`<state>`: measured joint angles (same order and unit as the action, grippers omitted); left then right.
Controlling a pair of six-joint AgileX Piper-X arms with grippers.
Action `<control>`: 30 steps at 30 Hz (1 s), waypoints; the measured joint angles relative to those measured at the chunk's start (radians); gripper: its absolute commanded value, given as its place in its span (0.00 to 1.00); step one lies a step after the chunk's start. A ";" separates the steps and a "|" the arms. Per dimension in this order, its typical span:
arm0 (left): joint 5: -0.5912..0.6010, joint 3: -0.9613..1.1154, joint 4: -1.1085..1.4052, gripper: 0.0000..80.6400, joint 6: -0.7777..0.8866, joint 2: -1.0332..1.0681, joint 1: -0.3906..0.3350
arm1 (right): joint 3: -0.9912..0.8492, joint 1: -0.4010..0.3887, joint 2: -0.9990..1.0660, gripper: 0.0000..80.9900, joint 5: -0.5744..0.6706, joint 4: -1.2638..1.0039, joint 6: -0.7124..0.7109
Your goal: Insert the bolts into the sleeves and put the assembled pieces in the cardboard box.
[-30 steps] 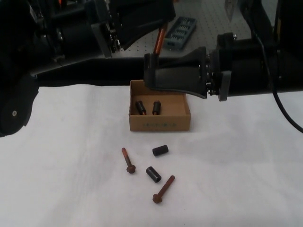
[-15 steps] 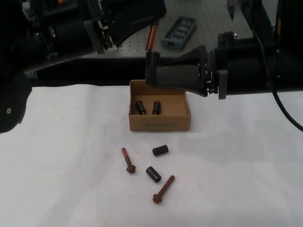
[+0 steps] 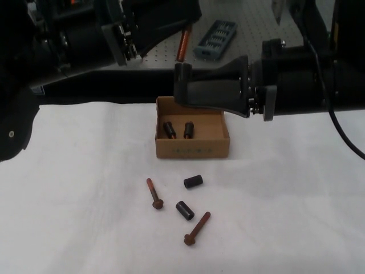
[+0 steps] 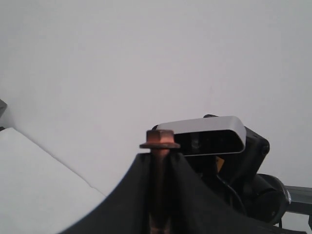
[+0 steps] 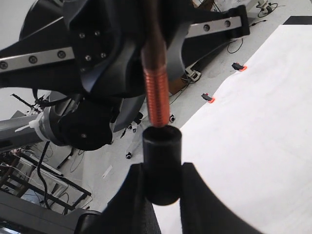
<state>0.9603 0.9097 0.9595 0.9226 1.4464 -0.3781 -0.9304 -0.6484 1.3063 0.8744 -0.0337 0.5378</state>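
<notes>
Above the back rim of the cardboard box (image 3: 193, 151), mid-air, bolt (image 5: 156, 92) and sleeve (image 5: 162, 161) sit lined up end to end, threaded tip right at the sleeve's mouth; can't tell whether it has entered the bore. Grip state: the left gripper (image 4: 158, 156) is clamped on the bolt shank just under the flanged head, thread end free; the right gripper (image 5: 162, 171) pinches the sleeve across its body, mouth facing the bolt. Both parts look small, rigid and light. No crush risk, but the sleeve looks smooth and round, so my guess is that side load could twist it in the pads; push along the axis only. Hold points look right as they are: bolt by the shank near the head, sleeve around mid-body with the bore unblocked. The box is directly below, open top, low walls, with two assembled pieces (image 3: 169, 129) (image 3: 188, 129) lying side by side in its left part, so the right part of its floor is probably the better drop spot. Watch the back wall, since the sleeve-holding fingers hang close over it. Straight down looks like the safest path. In front of the box, on the white cloth (image 3: 285, 200), lie two loose bolts (image 3: 154, 193) (image 3: 197, 228) and two loose sleeves (image 3: 193, 182) (image 3: 184, 210), near one another but apart; expect them to roll if nudged. A blue rack (image 3: 215, 39) sits on the bench behind, well apart from the box.
</notes>
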 measured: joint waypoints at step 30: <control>-0.004 0.000 0.007 0.01 0.000 -0.007 -0.016 | 0.000 0.027 0.000 0.03 0.001 -0.039 -0.021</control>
<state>0.9560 0.9097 0.9667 0.9226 1.4394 -0.3942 -0.9304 -0.6211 1.3063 0.8753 -0.0729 0.5170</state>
